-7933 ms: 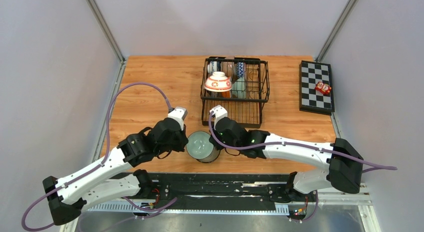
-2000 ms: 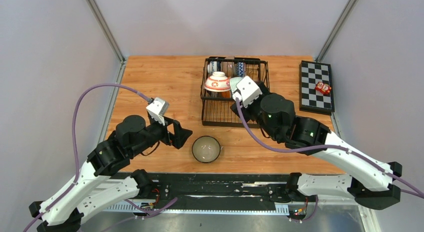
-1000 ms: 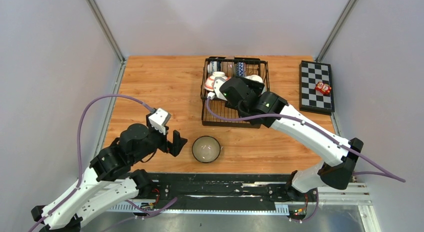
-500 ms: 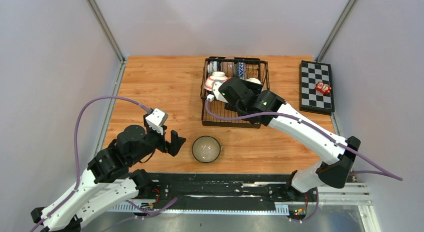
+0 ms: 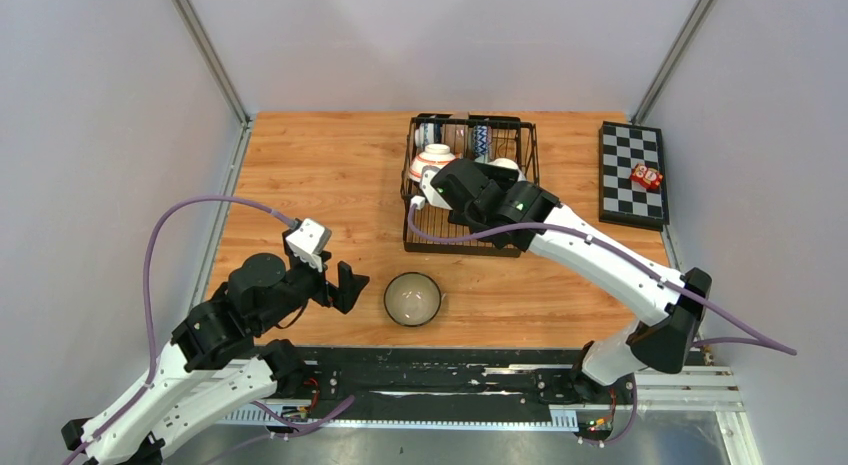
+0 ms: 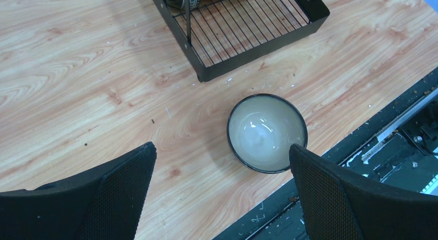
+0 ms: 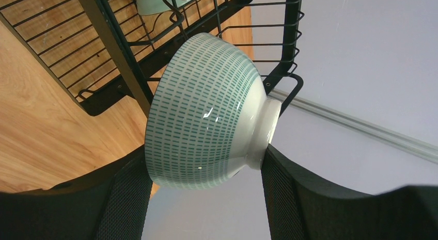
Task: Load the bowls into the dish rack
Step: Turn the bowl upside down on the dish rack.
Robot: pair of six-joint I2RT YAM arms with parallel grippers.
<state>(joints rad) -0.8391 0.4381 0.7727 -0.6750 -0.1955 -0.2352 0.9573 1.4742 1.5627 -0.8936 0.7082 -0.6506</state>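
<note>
Right gripper (image 7: 204, 155) clamps green-dashed bowl (image 7: 206, 95) on edge, dish rack (image 7: 112, 44) just beyond at far edge; left gripper (image 6: 221, 148), spread wide, nearer the near-edge dark-rimmed bowl (image 6: 267, 132).

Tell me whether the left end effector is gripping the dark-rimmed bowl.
No: the left end effector is open, its fingers wide apart, and the dark-rimmed bowl sits free on the table.
</note>
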